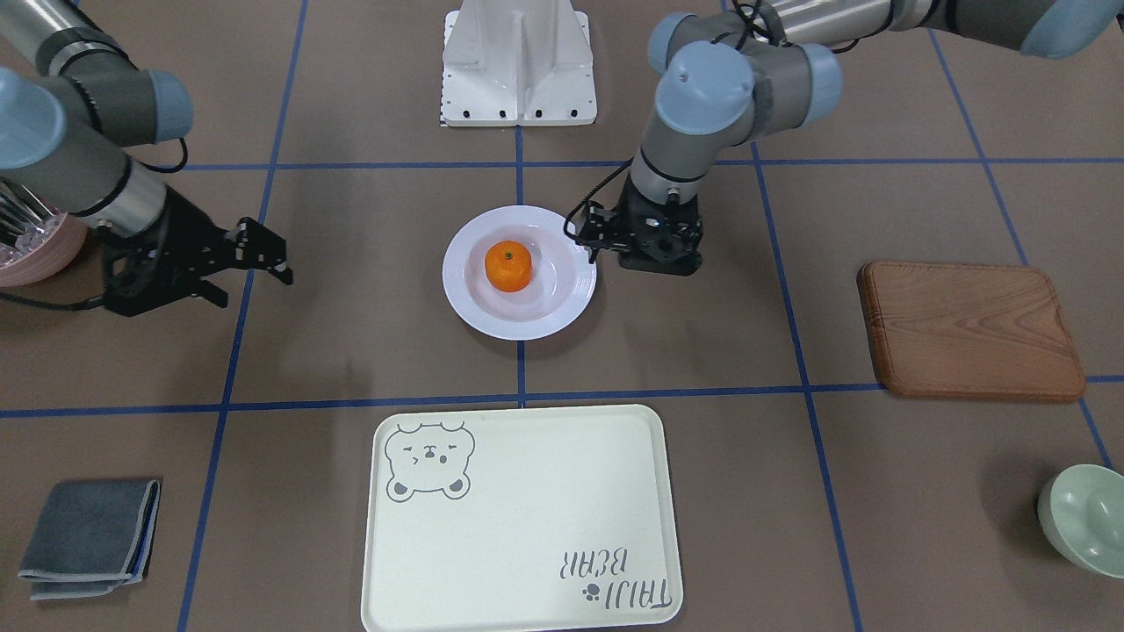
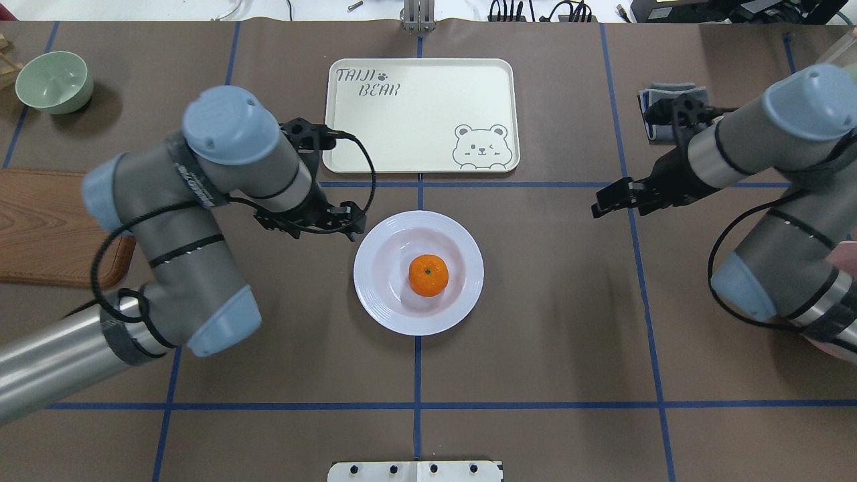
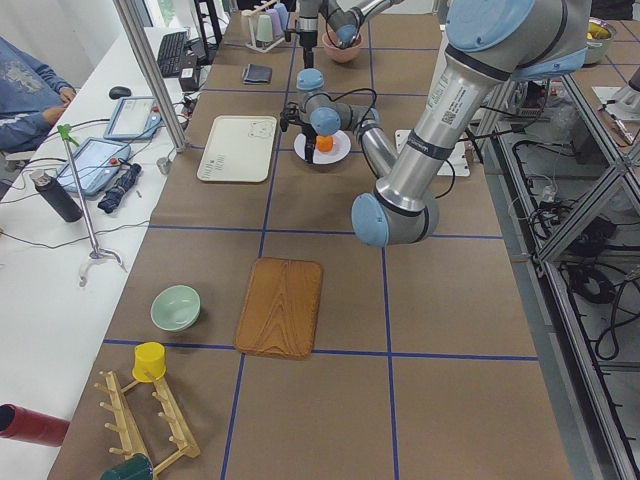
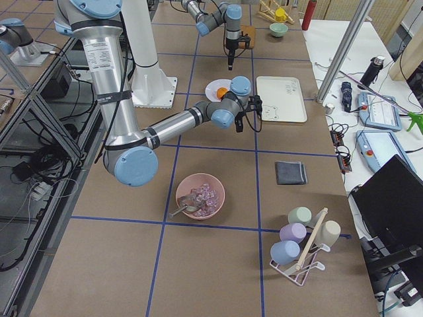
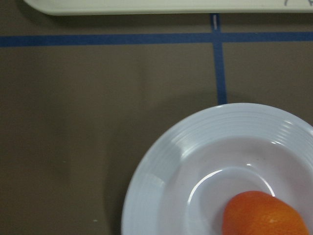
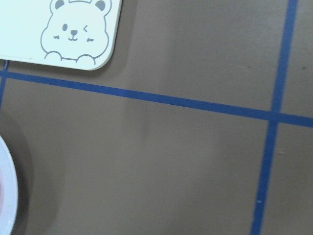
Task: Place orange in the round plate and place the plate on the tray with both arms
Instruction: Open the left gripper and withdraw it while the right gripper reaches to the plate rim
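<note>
The orange [image 1: 508, 266] [image 2: 428, 275] lies in the middle of the white round plate [image 1: 518, 325] [image 2: 415, 325] at the table's centre. My left gripper [image 1: 606, 250] [image 2: 351, 224] points down just beside the plate's rim, on the robot's left, and looks open and empty. The left wrist view shows the plate [image 5: 161, 196] and part of the orange [image 5: 264, 215], but no fingers. My right gripper [image 1: 255, 285] [image 2: 602, 201] hovers open and empty, well off to the plate's other side. The cream tray [image 1: 518, 518] [image 2: 422, 114] with the bear drawing lies beyond the plate, with nothing on it.
A brown wooden board [image 1: 970, 329] and a pale green bowl [image 1: 1084, 518] are on the robot's left side. A folded grey cloth [image 1: 88, 535] and a pink bowl [image 1: 35, 254] are on its right. The white robot base [image 1: 518, 66] stands behind the plate.
</note>
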